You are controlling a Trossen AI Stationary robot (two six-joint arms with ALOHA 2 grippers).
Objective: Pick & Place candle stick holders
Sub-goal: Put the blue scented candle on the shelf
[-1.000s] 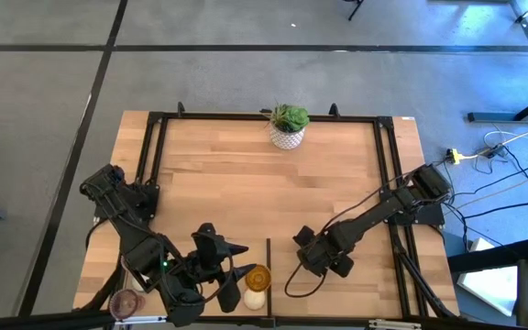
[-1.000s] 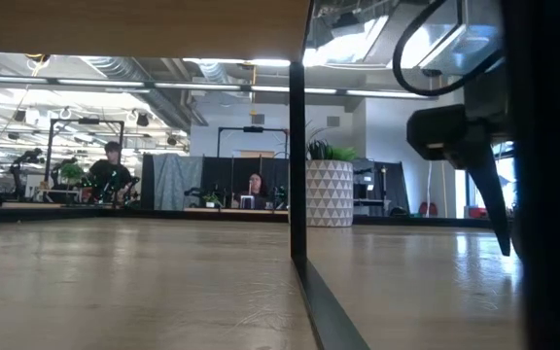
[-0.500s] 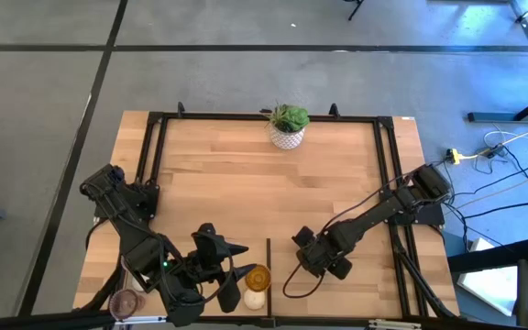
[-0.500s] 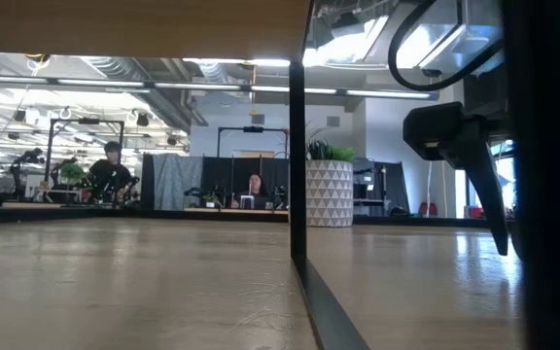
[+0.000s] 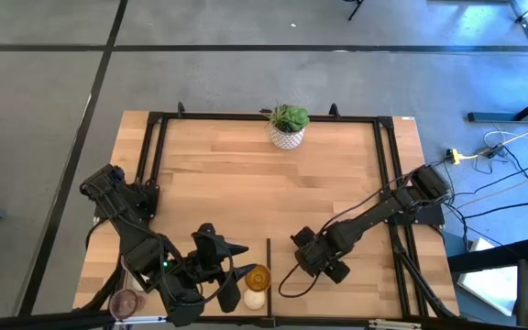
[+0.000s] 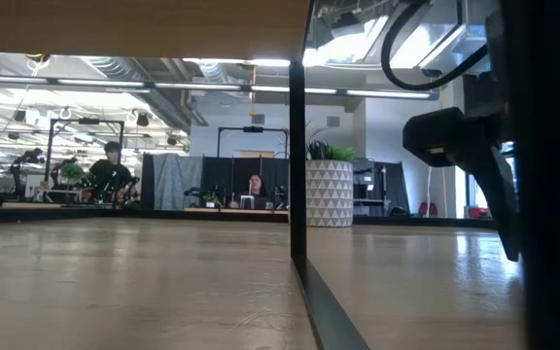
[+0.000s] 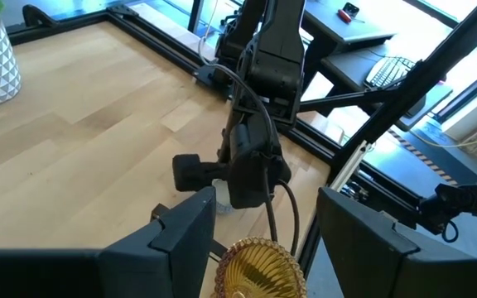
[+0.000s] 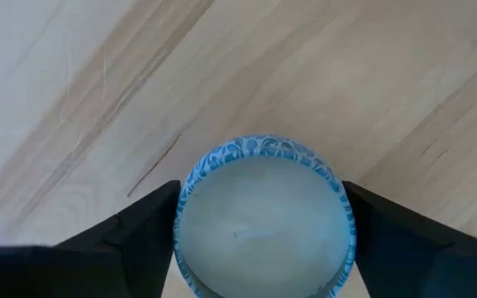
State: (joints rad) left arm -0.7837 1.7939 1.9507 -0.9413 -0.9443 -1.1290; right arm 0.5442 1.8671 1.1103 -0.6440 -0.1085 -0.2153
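Note:
My right gripper point(image 5: 306, 249) points down near the table's front middle, shut on a small round white holder with a blue-patterned rim point(image 8: 263, 223). My left gripper point(image 5: 236, 271) is open at the front left. Its fingers are well above the height of an amber glass holder point(image 7: 257, 263), which rests on the table point(image 5: 258, 277). A white holder point(image 5: 254, 298) sits just nearer the front edge. A pinkish holder point(image 5: 126, 301) sits at the front left corner. The other holders are out of view. My right gripper has the blue-rimmed holder between its two fingers, one on each side of the rim point(image 8: 185, 207). The fingers come from above, pointing down. The holder is upright, its open top toward the camera. Whether its base is on the table, I cannot tell.
A white pot with a green plant point(image 5: 288, 128) stands at the far edge's middle. A black frame point(image 5: 154, 165) runs round the table. A thin black divider point(image 5: 269, 270) rises near the front between the two arms. Bare wood point(image 5: 264, 192) lies across the table's middle.
My right gripper has shifted a little toward the table's left edge, and the cable loop below it has moved with it.

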